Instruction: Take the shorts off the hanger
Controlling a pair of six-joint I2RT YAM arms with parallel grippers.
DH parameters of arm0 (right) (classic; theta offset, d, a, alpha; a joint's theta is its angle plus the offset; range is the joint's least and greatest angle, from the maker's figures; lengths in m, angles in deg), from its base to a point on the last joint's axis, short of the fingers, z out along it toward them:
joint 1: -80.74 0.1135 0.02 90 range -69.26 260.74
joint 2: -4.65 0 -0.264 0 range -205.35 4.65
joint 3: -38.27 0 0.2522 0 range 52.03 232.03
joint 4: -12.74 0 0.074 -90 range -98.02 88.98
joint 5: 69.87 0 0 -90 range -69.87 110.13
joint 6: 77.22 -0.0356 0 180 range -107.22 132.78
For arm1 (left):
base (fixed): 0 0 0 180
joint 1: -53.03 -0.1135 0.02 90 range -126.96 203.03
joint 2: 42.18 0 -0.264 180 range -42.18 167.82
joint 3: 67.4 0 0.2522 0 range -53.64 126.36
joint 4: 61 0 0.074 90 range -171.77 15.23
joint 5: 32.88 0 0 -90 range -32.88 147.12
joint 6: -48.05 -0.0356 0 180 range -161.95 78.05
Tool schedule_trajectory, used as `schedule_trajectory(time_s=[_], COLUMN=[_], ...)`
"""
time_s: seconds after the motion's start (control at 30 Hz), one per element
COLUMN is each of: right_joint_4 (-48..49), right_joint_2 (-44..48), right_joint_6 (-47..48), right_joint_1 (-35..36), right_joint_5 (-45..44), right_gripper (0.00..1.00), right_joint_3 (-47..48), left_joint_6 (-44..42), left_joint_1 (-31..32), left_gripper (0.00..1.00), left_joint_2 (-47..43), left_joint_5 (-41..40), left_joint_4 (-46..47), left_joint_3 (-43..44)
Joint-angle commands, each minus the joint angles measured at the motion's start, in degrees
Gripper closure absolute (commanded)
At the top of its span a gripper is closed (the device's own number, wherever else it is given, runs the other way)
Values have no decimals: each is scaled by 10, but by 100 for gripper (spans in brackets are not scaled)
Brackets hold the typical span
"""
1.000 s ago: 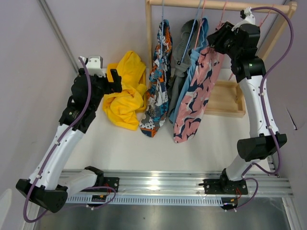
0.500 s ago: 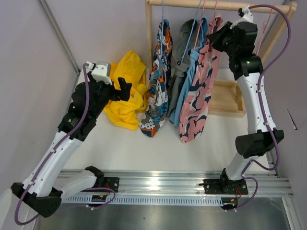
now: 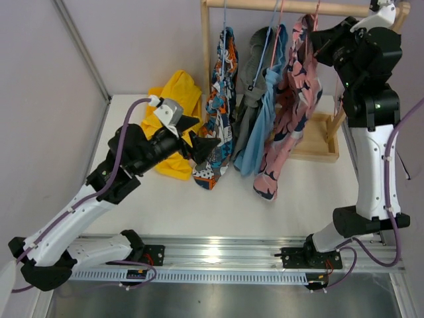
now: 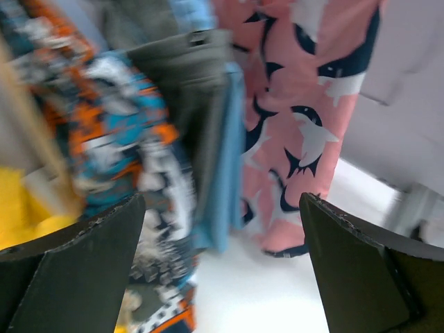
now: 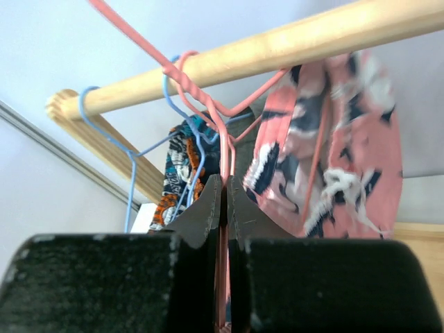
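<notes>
Four pairs of shorts hang from wire hangers on a wooden rod [image 3: 265,6]: blue-orange-white print [image 3: 222,99], grey [image 3: 255,83], light blue [image 3: 262,132] and pink with navy-white print [image 3: 291,112]. The yellow shorts [image 3: 173,99] lie crumpled on the table at the left. My right gripper [image 3: 318,36] is up by the rod, shut [image 5: 225,182] on the pink hanger's wire [image 5: 223,139]; the pink shorts [image 5: 333,159] hang just to its left. My left gripper [image 3: 200,132] is open [image 4: 222,201] and empty, low in front of the print shorts [image 4: 111,139], facing the light blue [image 4: 222,173] and pink [image 4: 305,118] pairs.
The rack's upright post [image 3: 205,59] stands between the yellow shorts and the hanging ones. Its wooden base [image 3: 318,136] lies under the right end. A blue hanger [image 5: 132,159] hooks over the rod. A metal rail [image 3: 212,255] runs along the near edge.
My right gripper closed on the pink hanger's wire and moved right along the rod, carrying the pink shorts along. My left arm swung from over the yellow shorts rightward toward the hanging ones.
</notes>
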Motion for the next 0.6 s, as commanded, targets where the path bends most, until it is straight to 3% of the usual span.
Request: schedule_trajectory(time_s=[0.0,0.13,0.37,0.57], right_joint_4=[41,44,74,89], right_joint_2=[58,122,226,277], right_joint_6=[1,-7,-36,-52], right_joint_1=[14,50,86,100], right_joint_5=[-14,-35,-52,-71], right_gripper=[100,100,100,100], right_joint_3=[24,-54,-190,-267], left_joint_6=[16,4,-16,-1], left_joint_1=[51,118,221,259], left_gripper=[1,1,1,1], left_joint_2=[33,94,223,267], left_joint_5=[70,58,23,19], left_joint_4=[98,155,170,189], left_joint_3=[-1,42,152,210])
